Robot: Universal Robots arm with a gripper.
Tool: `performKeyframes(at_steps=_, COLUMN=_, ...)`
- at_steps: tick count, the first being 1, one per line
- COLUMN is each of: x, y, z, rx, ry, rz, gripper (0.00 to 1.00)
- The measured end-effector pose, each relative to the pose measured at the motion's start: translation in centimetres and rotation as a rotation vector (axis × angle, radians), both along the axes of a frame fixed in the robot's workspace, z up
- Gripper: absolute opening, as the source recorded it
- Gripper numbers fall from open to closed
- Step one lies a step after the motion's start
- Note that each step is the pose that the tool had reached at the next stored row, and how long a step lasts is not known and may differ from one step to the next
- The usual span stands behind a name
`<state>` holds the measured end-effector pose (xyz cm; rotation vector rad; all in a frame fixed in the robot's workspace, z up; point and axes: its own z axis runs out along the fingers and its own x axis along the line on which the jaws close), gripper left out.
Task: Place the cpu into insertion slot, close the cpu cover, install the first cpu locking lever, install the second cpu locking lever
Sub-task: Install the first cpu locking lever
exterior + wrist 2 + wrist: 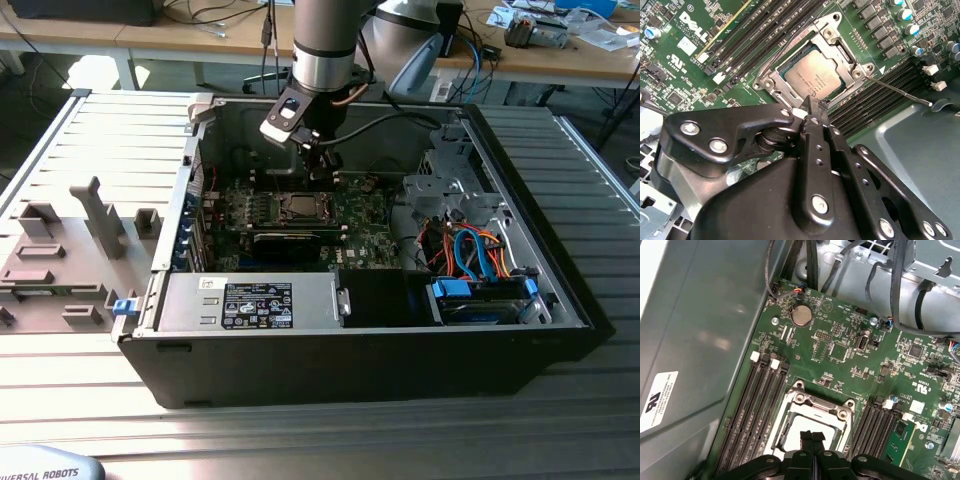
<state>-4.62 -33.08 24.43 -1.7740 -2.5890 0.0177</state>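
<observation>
The cpu [816,76] lies flat in its socket on the green motherboard, silver top up. The silvery cpu cover [839,46] is folded down around it, framing the chip, as also seen in the first wrist view at the cover [815,403] and cpu [799,427]. A thin locking lever [900,91] sticks out sideways from one socket corner, unlatched. My gripper [812,111] hovers just over the socket's edge with its black fingers pressed together and nothing between them. In the exterior view the gripper [320,168] hangs inside the open computer case above the socket [297,207].
Black memory slots [762,405] flank the socket on both sides. The grey case wall [695,330] stands close by. Cables [470,250] and a drive cage [445,175] fill the case at the exterior view's right; the power supply [250,300] sits in front.
</observation>
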Motion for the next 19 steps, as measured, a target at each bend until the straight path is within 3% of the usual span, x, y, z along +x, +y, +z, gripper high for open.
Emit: performKeyframes(at_steps=19, x=0.00, y=0.00, z=0.00, rx=0.0000, ry=0.0000, rz=0.056, gripper=0.11)
